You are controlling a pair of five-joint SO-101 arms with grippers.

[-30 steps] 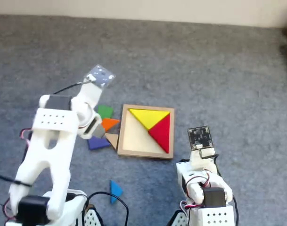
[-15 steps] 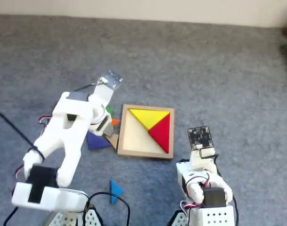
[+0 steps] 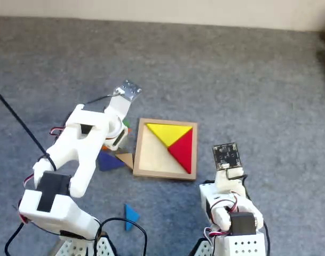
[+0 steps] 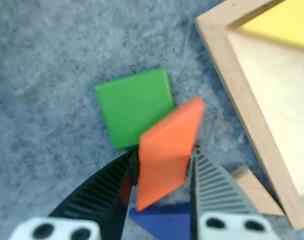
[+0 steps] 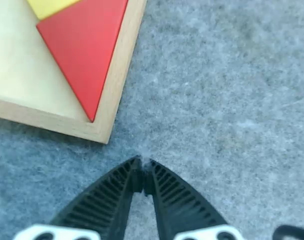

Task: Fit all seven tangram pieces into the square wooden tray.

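In the left wrist view we see the left gripper clenched on the orange parallelogram, with one finger against each long side of the piece. The parallelogram covers partly one corner of the green square, which lies flat on the grey carpet. Both pieces are outside the wooden tray, just beside its rim. Close to the fingers of this gripper we also see a dark blue triangle and a tan triangle. The tan one lies just beside the outer side of the rim.

Inside the tray there are two pieces. The yellow triangle lies along the far side, and the red triangle lies along the side nearer to the right arm. They touch each other along one edge, and the other part of the tray floor is bare wood. A small blue triangle lies alone on the carpet, well apart from the tray and near the base of the left arm.

The right gripper is closed on nothing, and its fingertips meet. It hangs over the carpet near the tray corner where the sharp point of the red triangle ends.
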